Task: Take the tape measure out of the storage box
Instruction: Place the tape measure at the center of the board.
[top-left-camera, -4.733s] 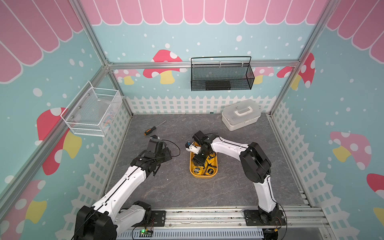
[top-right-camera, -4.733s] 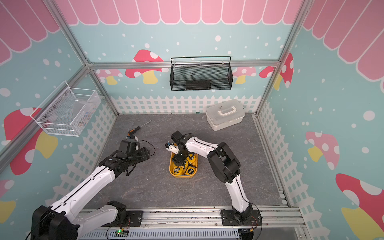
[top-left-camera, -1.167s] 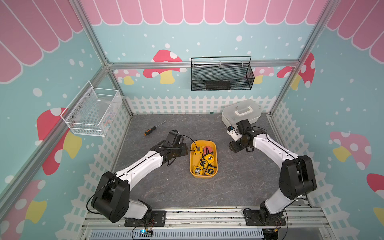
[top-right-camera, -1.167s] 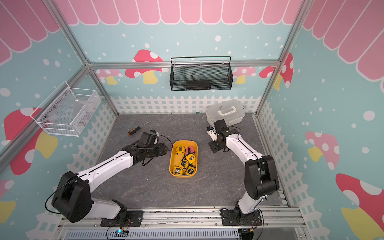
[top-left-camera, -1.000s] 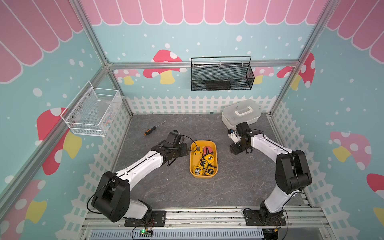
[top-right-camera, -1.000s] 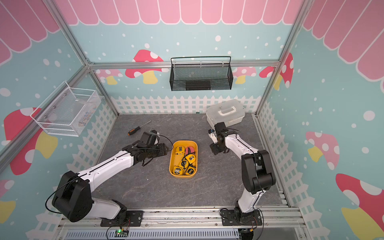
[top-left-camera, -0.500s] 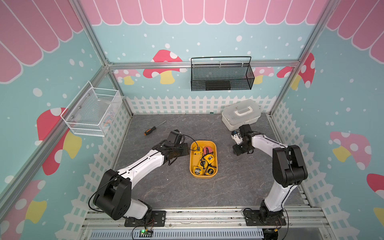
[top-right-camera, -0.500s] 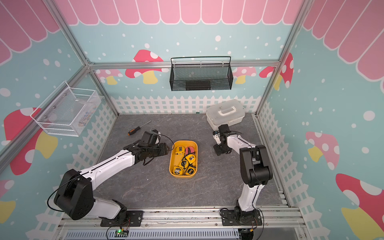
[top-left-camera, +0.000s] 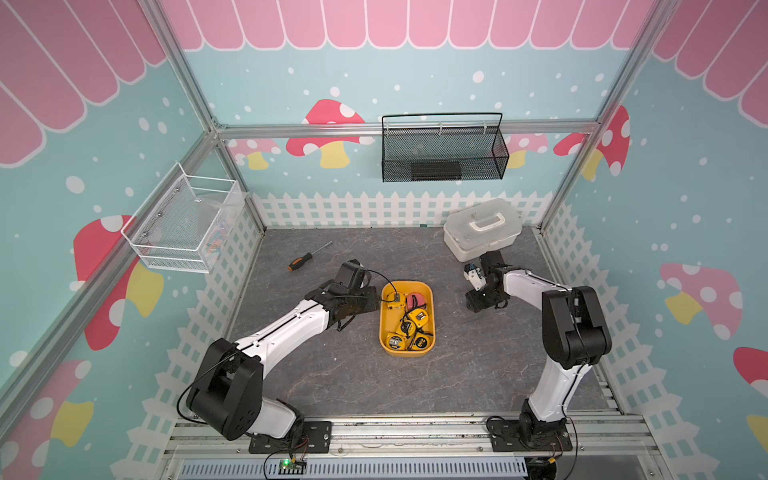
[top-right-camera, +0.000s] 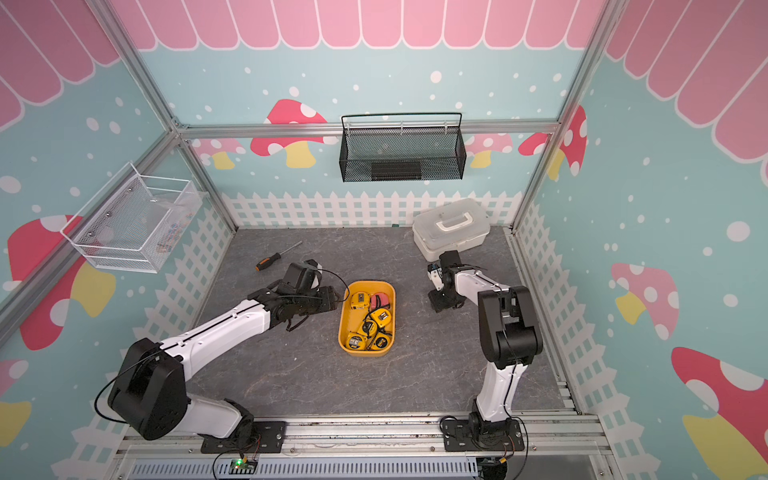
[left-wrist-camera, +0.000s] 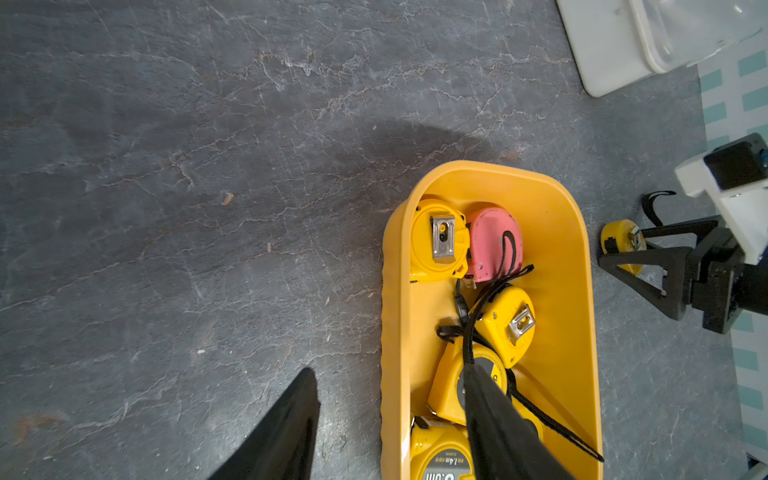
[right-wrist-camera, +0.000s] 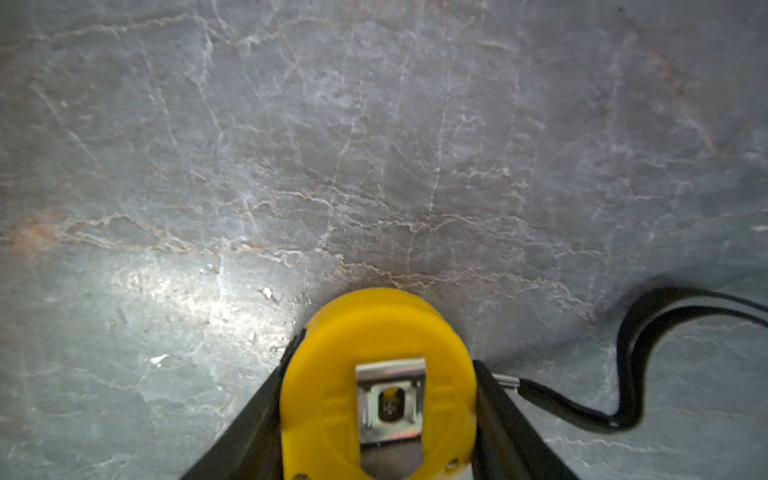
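The storage box (top-left-camera: 407, 354) (top-right-camera: 365, 354) is a yellow tray on the grey floor. It holds several tape measures, yellow ones (left-wrist-camera: 436, 241) and a pink one (left-wrist-camera: 492, 241). My right gripper (top-left-camera: 478, 301) (top-right-camera: 440, 302) (right-wrist-camera: 384, 365) is shut on a yellow tape measure (right-wrist-camera: 332, 407) (left-wrist-camera: 619, 245). It holds it right of the tray, down at the floor, and I cannot tell if it touches. The tape measure's black strap (right-wrist-camera: 631, 353) lies on the floor. My left gripper (top-left-camera: 374, 299) (top-right-camera: 332, 300) (left-wrist-camera: 390, 370) is open above the floor just left of the tray, both fingers outside it.
A white lidded case (top-left-camera: 482, 228) stands at the back right, just behind the right gripper. A screwdriver (top-left-camera: 305, 259) lies at the back left. A black mesh basket (top-left-camera: 442, 153) hangs on the back wall and a white wire basket (top-left-camera: 183, 224) on the left wall.
The right gripper has carried the tape measure from the tray to the floor on its right, and sank a little lower in the last second. The left gripper has come up to the tray's rim.
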